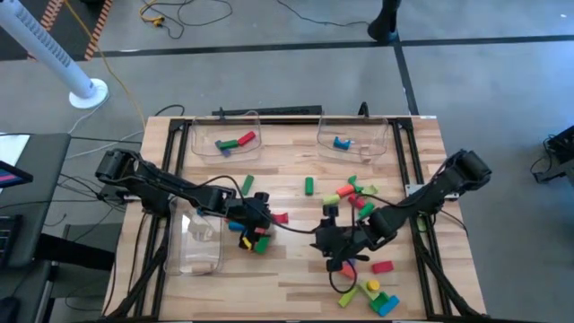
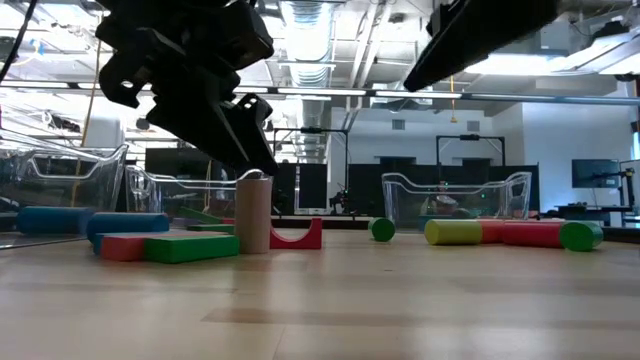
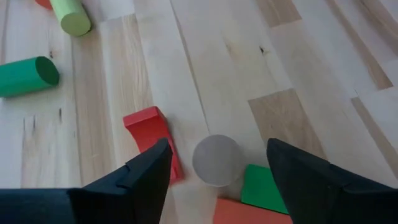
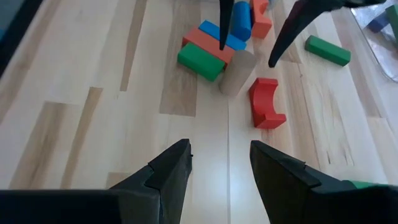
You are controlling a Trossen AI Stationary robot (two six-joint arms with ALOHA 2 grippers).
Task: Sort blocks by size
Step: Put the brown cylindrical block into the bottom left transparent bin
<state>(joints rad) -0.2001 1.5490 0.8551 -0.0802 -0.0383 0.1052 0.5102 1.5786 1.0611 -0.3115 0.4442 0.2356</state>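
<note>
A plain wood cylinder block stands upright on its end on the table, beside a red arch and a pile of green, red and blue blocks. My left gripper hovers over it, open, one finger on either side and clear of it; the low view shows the fingers just above the cylinder. My right gripper is open over bare table, a little toward the table's right of that pile, with nothing between its fingers.
Two clear bins stand at the far edge, each with a few blocks inside, and a third lies at the near left. Loose blocks are scattered right of centre and at the near right.
</note>
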